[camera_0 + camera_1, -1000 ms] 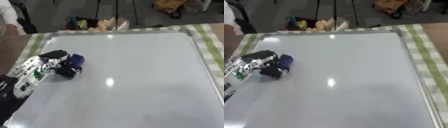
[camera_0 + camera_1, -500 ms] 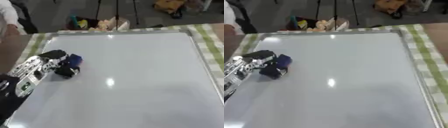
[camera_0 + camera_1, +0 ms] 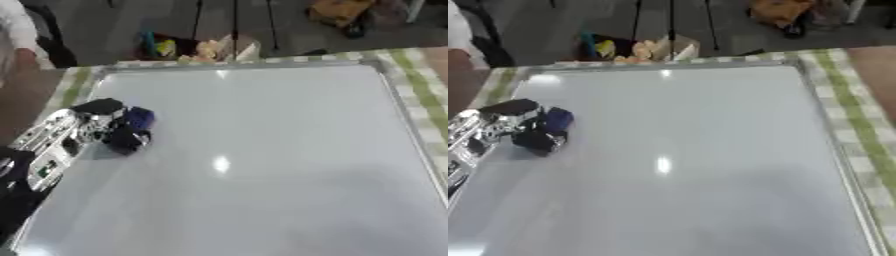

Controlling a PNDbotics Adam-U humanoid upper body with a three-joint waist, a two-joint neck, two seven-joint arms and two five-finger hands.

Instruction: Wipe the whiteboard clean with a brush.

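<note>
Slid slightly farther toward the left edge: left hand (image 3: 77, 131), fingers curled round a dark blue, blocky brush (image 3: 131, 131) pressed on the glossy, flat whiteboard (image 3: 262, 160). Green-checked cloth (image 3: 859, 135) borders the board's right side.

left hand (image 3: 83, 127), apparently gripping brush (image 3: 133, 131), whiteboard (image 3: 280, 150)
</note>
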